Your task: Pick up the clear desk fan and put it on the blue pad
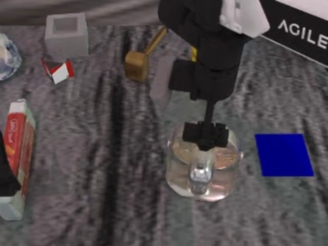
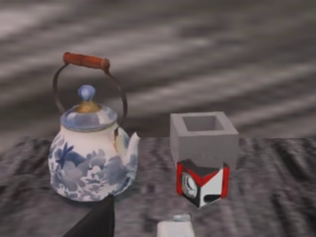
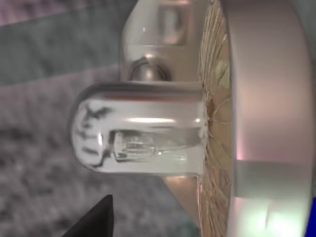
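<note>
Reaching for the fan: my right arm comes in from the top view's upper right and hangs over the clear desk fan, so the pick-up step is in hand, as I judge it.
Table (image 1: 102, 205): grey mottled cloth, carrying everything named below.
Right arm: its gripper (image 1: 206, 137) sits low over the far part of the fan's drum, dark fingers down against the housing.
Clear desk fan (image 1: 202, 160): on the cloth right of the table's middle, copper-pink blades and silvery hub showing through the clear shell; it seems to rest on the table, not lifted, though I cannot be sure of that from above.
Blue pad (image 1: 284, 155): flat on the cloth just right of the fan, apart from it, bare.
Done so far: I am at the fan; nothing is on the pad.
Left to do: close firmly, lift, carry the short way toward the top view's right, set down on the pad.
Jaws against the fan: in my right wrist view the fan (image 3: 197, 123) fills the picture, hub and stand close up, one dark fingertip (image 3: 96, 219) just beside it. Whether my fingers are apart around the rim or already pinching it, I cannot tell.
Left arm: parked at the table's left edge, its camera looking at a blue-and-white teapot (image 2: 91, 158), a grey open box (image 2: 204, 136) and a red-and-white cube (image 2: 202, 183).
Left jaws: only a dark tip shows, so I cannot tell their state.
</note>
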Robot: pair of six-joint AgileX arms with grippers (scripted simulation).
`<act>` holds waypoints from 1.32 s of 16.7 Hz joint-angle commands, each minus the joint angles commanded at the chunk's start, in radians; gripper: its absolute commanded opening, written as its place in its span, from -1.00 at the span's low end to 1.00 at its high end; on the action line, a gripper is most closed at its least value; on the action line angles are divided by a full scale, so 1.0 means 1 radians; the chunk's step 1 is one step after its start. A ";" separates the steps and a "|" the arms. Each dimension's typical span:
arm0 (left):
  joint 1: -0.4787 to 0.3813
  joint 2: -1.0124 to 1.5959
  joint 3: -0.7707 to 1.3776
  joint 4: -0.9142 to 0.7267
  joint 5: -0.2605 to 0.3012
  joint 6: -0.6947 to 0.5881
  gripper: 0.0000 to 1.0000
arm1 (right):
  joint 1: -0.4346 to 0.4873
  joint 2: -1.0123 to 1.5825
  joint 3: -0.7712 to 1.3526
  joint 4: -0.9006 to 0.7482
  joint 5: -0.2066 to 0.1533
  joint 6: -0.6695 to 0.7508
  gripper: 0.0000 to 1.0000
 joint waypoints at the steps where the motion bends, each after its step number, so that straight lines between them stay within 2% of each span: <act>1: 0.000 0.000 0.000 0.000 0.000 0.000 1.00 | 0.001 -0.002 -0.038 0.034 0.000 0.001 1.00; 4: 0.000 0.000 0.000 0.000 0.000 0.000 1.00 | 0.002 -0.004 -0.126 0.120 0.000 0.002 1.00; 8: 0.000 0.000 0.000 0.000 0.000 0.000 1.00 | 0.003 -0.004 -0.136 0.130 0.000 0.002 1.00; 21: 0.000 0.000 0.000 0.000 0.000 0.000 1.00 | 0.003 -0.004 -0.136 0.130 0.000 0.002 -0.96; 22: 0.000 0.000 0.000 0.000 0.000 0.000 1.00 | 0.003 -0.004 -0.136 0.130 0.000 0.002 -1.00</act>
